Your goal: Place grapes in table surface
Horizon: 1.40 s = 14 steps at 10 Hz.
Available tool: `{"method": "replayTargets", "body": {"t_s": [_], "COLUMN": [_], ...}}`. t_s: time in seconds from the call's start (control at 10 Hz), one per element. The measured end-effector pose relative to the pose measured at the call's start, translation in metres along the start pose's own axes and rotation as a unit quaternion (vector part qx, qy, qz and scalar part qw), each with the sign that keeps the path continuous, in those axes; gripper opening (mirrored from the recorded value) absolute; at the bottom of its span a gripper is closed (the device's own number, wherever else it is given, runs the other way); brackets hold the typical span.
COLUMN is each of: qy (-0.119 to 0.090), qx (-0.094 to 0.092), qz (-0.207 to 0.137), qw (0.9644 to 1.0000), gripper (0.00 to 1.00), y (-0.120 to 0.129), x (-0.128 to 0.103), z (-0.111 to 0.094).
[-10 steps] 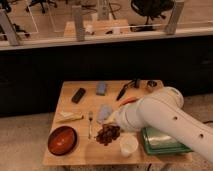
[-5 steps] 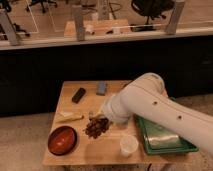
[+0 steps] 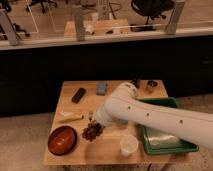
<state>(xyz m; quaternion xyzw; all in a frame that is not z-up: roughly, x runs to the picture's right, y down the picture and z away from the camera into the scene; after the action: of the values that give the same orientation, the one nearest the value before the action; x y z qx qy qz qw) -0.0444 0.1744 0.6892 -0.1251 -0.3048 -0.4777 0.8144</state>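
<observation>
The arm point(image 3: 150, 116) runs off the right edge, so its base is out of sight. It covers the middle of the table point(image 3: 100, 152) and the middle of the tray point(image 3: 172, 103). The gripper point(image 3: 94, 120) sits at the arm's end, just above the grapes point(image 3: 92, 132), and is mostly hidden by the wrist. The top of the grapes is lost under it. A dark thing point(image 3: 136, 81) at the table's far edge is partly behind the arm. The pale lump point(image 3: 161, 141) in the tray and the pale strip point(image 3: 70, 118) left of the gripper are too blurred to name.
</observation>
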Motion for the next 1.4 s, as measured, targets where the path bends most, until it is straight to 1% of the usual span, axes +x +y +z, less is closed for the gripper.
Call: {"method": "replayTargets", "body": {"t_s": [0.1,0.2,0.4,0.5,0.6,0.8,0.9,1.0,1.2,1.4], "qy": [-0.003,-0.006,-0.009,-0.006,-0.003,0.004,0.009,0.009,0.008,0.007], "qx": [-0.008,-0.02,-0.047,-0.059,-0.067,-0.069,-0.067,-0.066,-0.066,-0.064], "qz": [-0.002,-0.003,-0.01,-0.02,-0.03,-0.041,-0.043,-0.043,-0.043,-0.045], "qw": [1.0,0.9998,0.9988,0.998,0.9973,0.9968,0.9968,0.9968,0.9969,0.9969], "gripper": [0.0,0.04,0.23,0.34,0.46,0.61,0.74,0.79,0.8,0.8], "y": [0.005,0.011,0.027,0.036,0.046,0.057,0.064,0.063,0.063,0.058], "x": [0.001,0.003,0.005,0.006,0.005,0.005,0.006,0.006,0.005,0.004], "z": [0.02,0.045,0.093,0.113,0.13,0.141,0.141,0.14,0.14,0.138]}}
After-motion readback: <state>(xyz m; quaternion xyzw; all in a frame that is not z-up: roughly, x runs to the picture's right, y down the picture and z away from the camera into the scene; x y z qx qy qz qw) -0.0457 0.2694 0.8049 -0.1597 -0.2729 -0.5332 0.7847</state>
